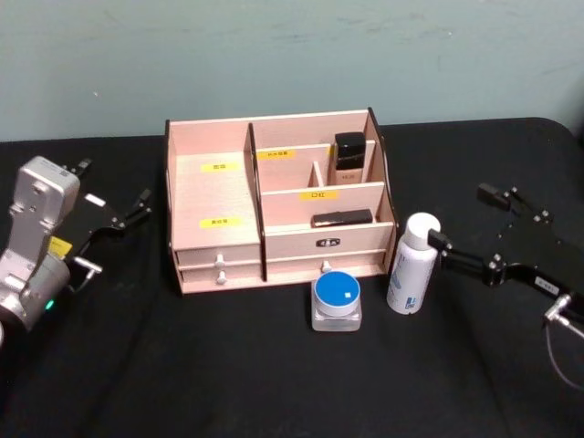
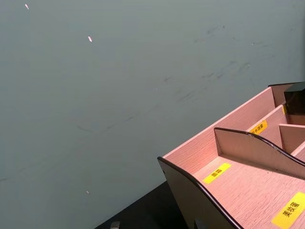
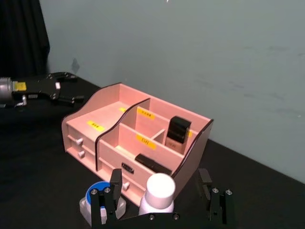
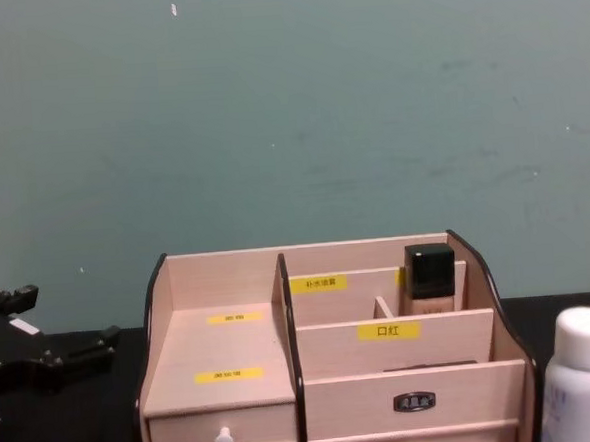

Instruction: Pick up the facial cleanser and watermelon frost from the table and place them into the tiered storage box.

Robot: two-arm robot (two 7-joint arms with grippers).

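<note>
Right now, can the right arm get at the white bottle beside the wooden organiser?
Probably yes. The right gripper is open and close beside the white bottle, with nothing between them. The tiered storage box stands near the bottle's other side, so room there looks tight.

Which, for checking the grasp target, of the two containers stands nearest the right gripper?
The tall white bottle, beside the open jaws of the right gripper; the blue-lidded jar sits farther left.

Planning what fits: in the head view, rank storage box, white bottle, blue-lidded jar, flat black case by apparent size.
1. tiered storage box
2. white bottle
3. blue-lidded jar, a close call
4. flat black case
</note>
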